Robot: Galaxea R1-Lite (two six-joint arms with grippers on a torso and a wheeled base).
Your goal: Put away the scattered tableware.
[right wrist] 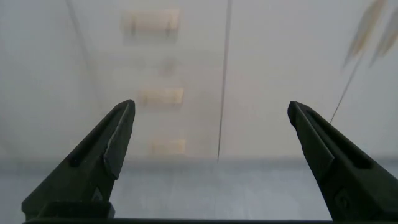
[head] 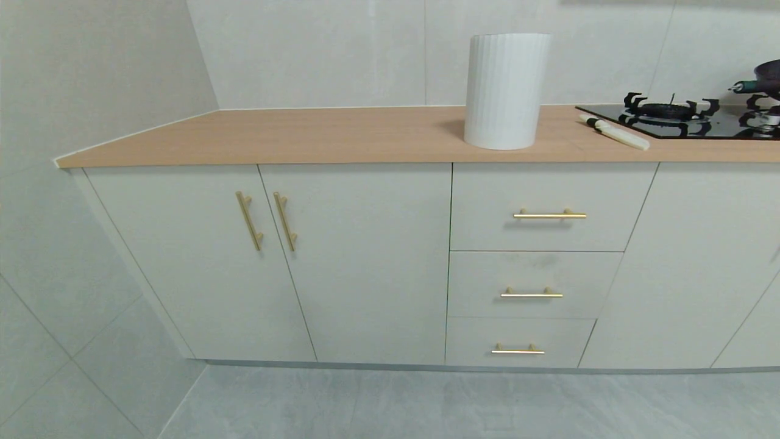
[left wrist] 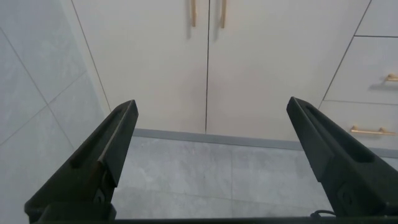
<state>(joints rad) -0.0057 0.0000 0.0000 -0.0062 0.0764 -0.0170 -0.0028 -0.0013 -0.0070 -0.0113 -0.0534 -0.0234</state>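
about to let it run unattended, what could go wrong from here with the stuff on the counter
1. The pale utensil lies near the front edge of the counter, one end at the corner of the hob; a glancing grasp could push it off.
2. The tall white ribbed container stands beside it, and a reaching arm might tip it.
3. The drawers are all shut, so nothing can go in yet.

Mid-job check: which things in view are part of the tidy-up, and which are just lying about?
For the job:
cream utensil, lying loose on the counter beside the gas hob
white ribbed container, likely its holder

Just there:
gas hob
dark pan on it, partly cut off
cupboard doors
three drawers, all shut
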